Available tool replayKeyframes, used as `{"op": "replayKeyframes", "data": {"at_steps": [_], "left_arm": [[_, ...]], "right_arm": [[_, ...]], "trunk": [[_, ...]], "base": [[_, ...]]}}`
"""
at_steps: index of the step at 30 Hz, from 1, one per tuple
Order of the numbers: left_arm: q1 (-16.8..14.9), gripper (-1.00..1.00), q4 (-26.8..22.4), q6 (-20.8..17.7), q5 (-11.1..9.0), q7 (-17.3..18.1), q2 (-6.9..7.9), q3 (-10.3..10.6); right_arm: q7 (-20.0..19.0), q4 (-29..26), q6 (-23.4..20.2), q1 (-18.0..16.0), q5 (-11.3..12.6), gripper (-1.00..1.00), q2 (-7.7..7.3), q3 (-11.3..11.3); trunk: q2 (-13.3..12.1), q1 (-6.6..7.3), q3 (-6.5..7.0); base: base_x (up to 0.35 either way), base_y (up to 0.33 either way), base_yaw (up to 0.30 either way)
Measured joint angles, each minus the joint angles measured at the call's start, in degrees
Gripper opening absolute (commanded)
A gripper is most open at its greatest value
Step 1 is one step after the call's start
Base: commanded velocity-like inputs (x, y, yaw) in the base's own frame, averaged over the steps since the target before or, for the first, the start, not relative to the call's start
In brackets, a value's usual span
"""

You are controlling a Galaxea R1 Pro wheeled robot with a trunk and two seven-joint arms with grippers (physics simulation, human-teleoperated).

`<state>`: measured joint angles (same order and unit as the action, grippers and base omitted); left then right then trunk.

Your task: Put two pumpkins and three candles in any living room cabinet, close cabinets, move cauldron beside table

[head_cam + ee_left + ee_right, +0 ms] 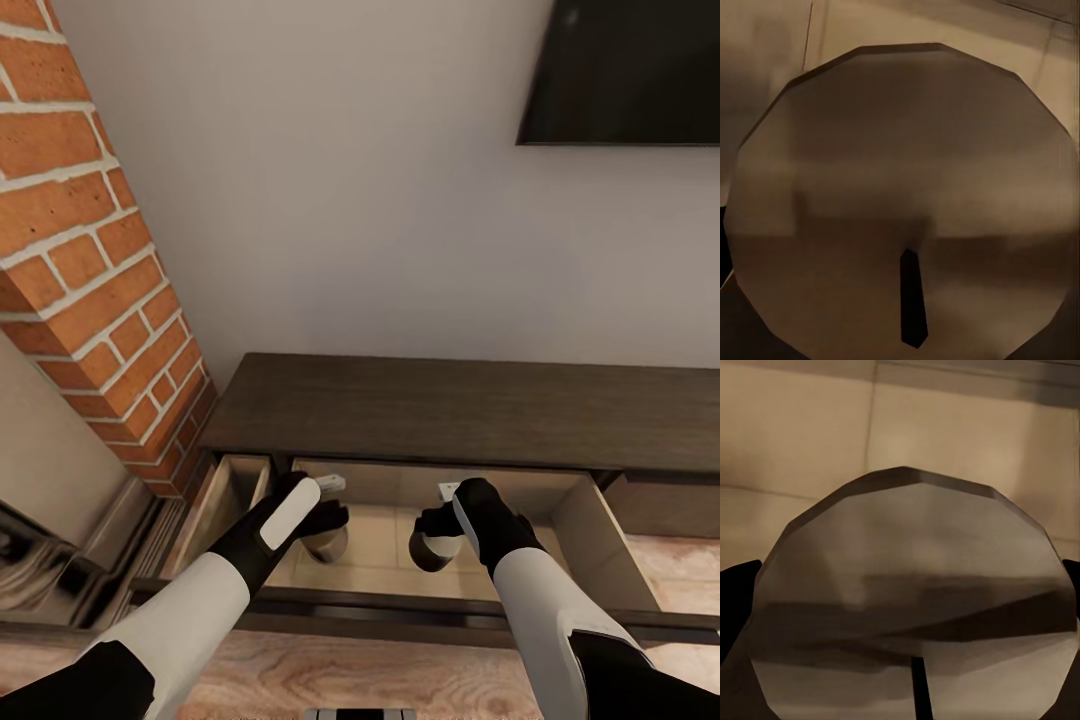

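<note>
The dark-brown cabinet point(450, 410) stands against the wall with its wide middle drawer point(380, 545) pulled out, showing a tan floor. My left gripper point(325, 522) reaches down into the drawer, shut on a grey-cream candle point(326, 546). My right gripper point(436, 524) is beside it, shut on a second candle point(434, 553). In the left wrist view the candle point(900, 172) looms large from above, with its dark wick point(913, 300). The right wrist view shows its candle point(915, 600) between dark fingertips point(735, 600), over the drawer floor. Pumpkins, third candle and cauldron are out of view.
A red brick fireplace column point(90, 250) rises at the left, close to my left arm. A narrower drawer point(235, 495) at the cabinet's left end is also open. A black TV point(625, 70) hangs on the wall. Wood floor point(350, 670) lies below the drawer front point(400, 603).
</note>
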<state>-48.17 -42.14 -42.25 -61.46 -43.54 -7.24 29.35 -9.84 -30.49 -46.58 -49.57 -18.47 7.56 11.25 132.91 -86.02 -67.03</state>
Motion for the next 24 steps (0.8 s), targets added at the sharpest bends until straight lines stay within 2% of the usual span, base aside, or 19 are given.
{"op": "replayKeyframes", "data": {"at_steps": [10,18,24], "left_arm": [[0.01,-1.00,-0.77,-0.12,0.04,-0.09,0.12,0.07],[0.00,-1.00,-0.84,-0.18,-0.01,-0.09,0.12,0.09],[0.00,-1.00,-0.84,-0.22,0.01,-0.09,0.12,0.09]], "right_arm": [[0.00,0.00,0.02,0.00,0.00,-1.00,0.09,0.00],[0.00,-0.08,0.09,0.08,-0.12,-1.00,0.09,-0.01],[0.00,-0.07,0.09,0.09,-0.04,-1.00,0.15,-0.02]], "trunk": [[0.00,0.00,-0.95],[0.00,0.00,-1.26],[0.00,0.00,-1.35]], "base": [[0.062,0.000,-0.004],[0.011,0.000,-0.205],[0.000,0.000,-0.032]]}}
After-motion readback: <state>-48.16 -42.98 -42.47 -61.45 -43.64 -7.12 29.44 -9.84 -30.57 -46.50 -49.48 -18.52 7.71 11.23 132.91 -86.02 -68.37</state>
